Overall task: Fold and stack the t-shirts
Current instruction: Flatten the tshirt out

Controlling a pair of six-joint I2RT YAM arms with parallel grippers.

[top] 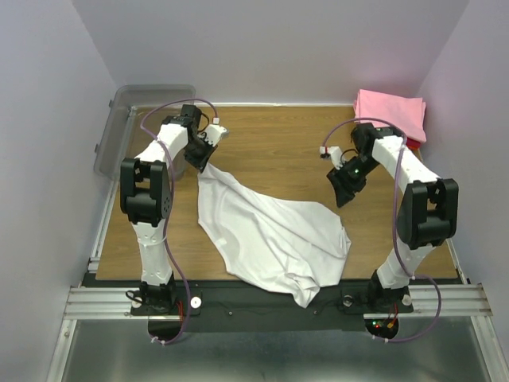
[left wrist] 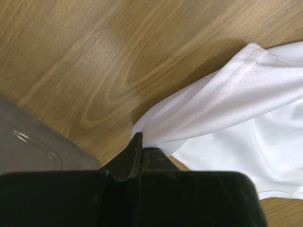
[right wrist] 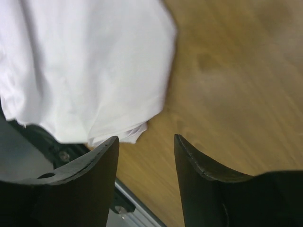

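Observation:
A white t-shirt (top: 270, 231) lies crumpled across the middle of the wooden table, its near edge hanging over the front rail. My left gripper (top: 202, 161) is shut on its far left corner and holds that corner lifted; in the left wrist view the cloth (left wrist: 227, 99) bunches at the closed tips of the gripper (left wrist: 140, 142). My right gripper (top: 343, 191) hangs open above the table, right of the shirt. Between its fingers (right wrist: 147, 142) there is bare wood, and the white cloth's edge reaches in from the left. A folded pink t-shirt (top: 390, 111) rests at the back right corner.
A clear grey plastic bin (top: 119, 127) stands at the back left, close beside my left gripper, and its rim (left wrist: 28, 146) shows in the left wrist view. A red edge (top: 415, 144) peeks from under the pink shirt. Purple walls enclose the table.

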